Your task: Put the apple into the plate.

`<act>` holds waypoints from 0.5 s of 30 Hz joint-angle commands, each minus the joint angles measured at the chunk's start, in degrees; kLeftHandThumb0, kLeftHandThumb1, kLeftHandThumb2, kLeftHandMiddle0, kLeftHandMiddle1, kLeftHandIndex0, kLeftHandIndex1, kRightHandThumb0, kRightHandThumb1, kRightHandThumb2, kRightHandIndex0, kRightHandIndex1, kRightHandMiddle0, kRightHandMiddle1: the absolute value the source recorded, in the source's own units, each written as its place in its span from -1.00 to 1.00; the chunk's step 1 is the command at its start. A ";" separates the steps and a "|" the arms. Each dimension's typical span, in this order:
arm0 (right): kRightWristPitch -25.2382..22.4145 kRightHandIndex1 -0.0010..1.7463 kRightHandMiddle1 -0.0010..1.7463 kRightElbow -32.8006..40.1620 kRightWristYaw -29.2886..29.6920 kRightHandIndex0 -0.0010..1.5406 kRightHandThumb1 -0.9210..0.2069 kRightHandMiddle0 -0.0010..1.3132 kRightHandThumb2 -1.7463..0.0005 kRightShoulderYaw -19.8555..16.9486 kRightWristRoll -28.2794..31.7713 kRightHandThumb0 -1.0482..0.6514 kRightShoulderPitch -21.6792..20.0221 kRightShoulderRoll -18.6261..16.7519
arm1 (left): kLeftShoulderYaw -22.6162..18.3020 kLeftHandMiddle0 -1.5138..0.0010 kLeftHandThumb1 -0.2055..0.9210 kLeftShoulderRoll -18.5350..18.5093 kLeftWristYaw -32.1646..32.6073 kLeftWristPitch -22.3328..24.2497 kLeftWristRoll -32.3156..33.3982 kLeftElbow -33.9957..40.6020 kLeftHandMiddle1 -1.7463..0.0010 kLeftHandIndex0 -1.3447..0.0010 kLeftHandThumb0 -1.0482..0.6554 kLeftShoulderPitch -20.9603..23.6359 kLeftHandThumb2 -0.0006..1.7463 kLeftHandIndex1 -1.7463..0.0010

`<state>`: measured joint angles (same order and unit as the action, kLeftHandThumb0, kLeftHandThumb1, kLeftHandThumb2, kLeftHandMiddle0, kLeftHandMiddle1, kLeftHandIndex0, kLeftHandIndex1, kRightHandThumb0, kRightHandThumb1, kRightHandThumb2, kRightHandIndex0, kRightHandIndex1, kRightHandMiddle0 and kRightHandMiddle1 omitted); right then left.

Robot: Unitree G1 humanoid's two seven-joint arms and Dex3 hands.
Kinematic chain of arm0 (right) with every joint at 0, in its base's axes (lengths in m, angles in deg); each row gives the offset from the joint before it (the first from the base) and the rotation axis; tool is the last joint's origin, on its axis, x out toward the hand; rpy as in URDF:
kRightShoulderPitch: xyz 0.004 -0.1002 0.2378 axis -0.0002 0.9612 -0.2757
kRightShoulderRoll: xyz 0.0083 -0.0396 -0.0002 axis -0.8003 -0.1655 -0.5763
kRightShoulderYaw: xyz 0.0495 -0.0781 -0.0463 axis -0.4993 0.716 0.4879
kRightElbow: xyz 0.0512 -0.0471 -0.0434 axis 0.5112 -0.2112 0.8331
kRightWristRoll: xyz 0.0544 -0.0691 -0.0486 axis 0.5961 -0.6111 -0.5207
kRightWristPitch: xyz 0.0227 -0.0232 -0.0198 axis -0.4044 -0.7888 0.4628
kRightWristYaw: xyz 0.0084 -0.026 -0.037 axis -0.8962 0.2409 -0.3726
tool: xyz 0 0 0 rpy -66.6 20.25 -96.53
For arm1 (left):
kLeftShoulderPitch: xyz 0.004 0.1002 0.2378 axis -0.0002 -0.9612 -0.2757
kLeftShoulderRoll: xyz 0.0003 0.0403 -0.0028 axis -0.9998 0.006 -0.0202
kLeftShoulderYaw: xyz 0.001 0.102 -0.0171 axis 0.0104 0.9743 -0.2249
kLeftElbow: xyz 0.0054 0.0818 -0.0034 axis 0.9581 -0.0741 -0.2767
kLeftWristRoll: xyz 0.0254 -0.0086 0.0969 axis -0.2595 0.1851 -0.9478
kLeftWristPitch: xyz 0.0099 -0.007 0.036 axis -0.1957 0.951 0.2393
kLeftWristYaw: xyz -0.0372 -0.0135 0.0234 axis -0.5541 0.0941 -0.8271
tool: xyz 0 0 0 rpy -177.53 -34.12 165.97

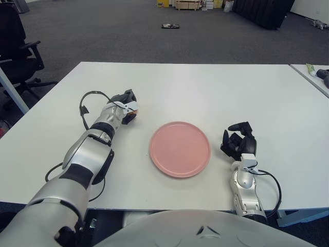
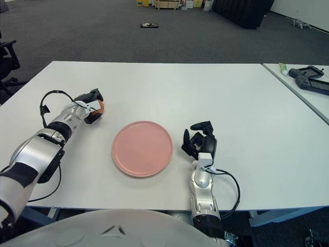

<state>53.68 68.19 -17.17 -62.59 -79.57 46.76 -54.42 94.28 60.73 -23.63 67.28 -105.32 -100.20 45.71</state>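
Note:
A pink round plate (image 1: pixel 180 149) lies on the white table (image 1: pixel 205 87), near its front edge. My left hand (image 1: pixel 125 109) is to the left of the plate, low over the table. Its fingers are curled around the apple (image 1: pixel 135 109). Only a small orange-red edge of the apple shows on the side facing the plate, also in the right eye view (image 2: pixel 101 106). My right hand (image 1: pixel 238 142) shows just right of the plate with relaxed fingers, holding nothing.
A second table (image 2: pixel 308 82) stands at the right with a dark device (image 2: pixel 311 80) and a small tube (image 2: pixel 283 68) on it. A black office chair (image 1: pixel 15 51) stands off the table's left side. A black cable (image 1: pixel 85 105) loops at my left wrist.

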 commanded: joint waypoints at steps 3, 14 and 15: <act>0.16 1.00 1.00 0.93 0.49 0.28 -0.35 -0.35 -0.17 -0.43 0.13 -0.25 -0.59 -0.29 | -0.44 -0.13 -0.47 0.92 -2.40 1.71 0.37 -2.49 -0.80 0.18 0.23 -4.03 0.74 -1.00; 0.25 1.00 1.00 0.73 -0.05 0.29 -0.34 -0.34 -0.18 -0.48 0.25 -0.25 -0.85 -0.17 | -4.48 -0.15 -0.51 1.39 -2.06 2.19 3.77 -2.20 -0.79 0.16 0.23 -3.53 0.77 -1.00; 0.19 1.00 1.00 0.72 -0.04 0.30 -0.34 -0.34 -0.18 -0.50 0.25 -0.25 -0.87 -0.17 | -4.72 -0.16 -0.53 1.42 -2.11 2.15 3.97 -2.16 -0.80 0.15 0.23 -3.42 0.78 -1.00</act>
<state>53.68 68.21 -17.20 -62.91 -79.62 46.76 -54.63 90.33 61.13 -23.62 67.72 -102.26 -100.22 45.57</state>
